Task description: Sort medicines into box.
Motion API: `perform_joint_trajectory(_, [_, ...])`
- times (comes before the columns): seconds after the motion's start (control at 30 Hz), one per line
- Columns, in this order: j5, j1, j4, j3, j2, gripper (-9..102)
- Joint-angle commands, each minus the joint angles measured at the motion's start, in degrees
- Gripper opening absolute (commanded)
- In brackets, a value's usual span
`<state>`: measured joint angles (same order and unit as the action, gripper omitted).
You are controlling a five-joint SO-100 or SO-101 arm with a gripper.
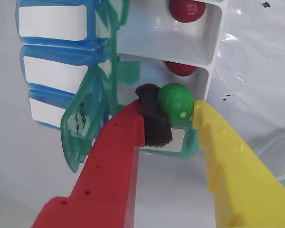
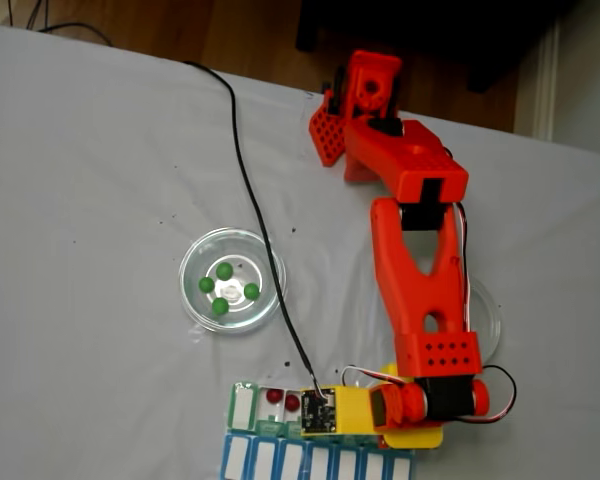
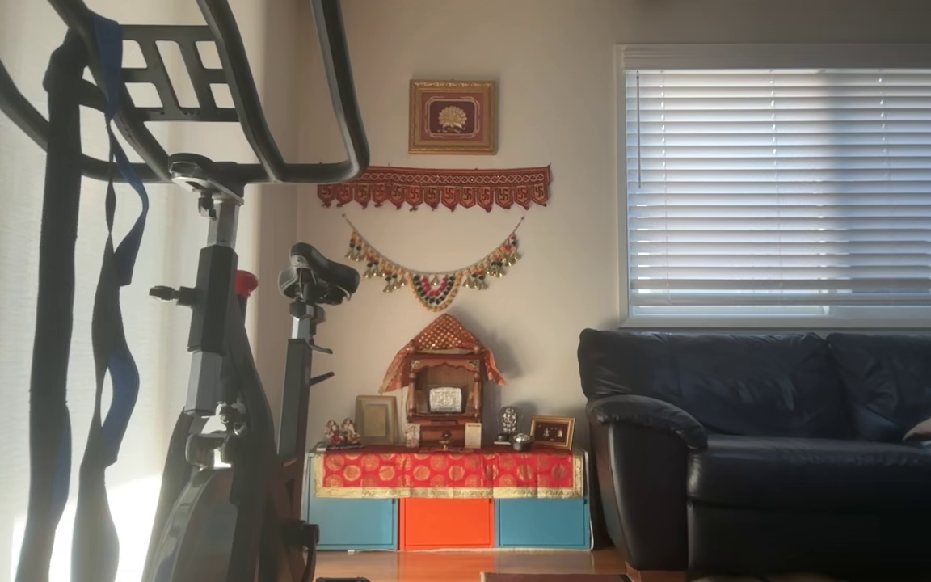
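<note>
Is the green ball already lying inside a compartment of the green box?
No, in the wrist view the green ball is held between the gripper fingers, above the green box.

In the fixed view, a glass dish sits on the table left of the arm, holding four balls. Nearer the bottom edge lies the pill organizer row, with two balls in adjoining compartments; another organizer row lies alongside, below it. In the wrist view, the gripper holds a ball between its fingers over a compartment.
</note>
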<state>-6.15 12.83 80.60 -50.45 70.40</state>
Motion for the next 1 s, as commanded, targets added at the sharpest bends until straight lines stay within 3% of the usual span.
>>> perform_joint_trajectory(0.0, [-0.35, 1.05, 0.18, 5.45, 3.96, 3])
perform_joint_trajectory(0.37, [0.70, 0.18, 1.32, 8.79, 2.37, 16])
perform_joint_trajectory(0.97, [3.34, -0.79, 5.19, 14.15, -0.44, 20])
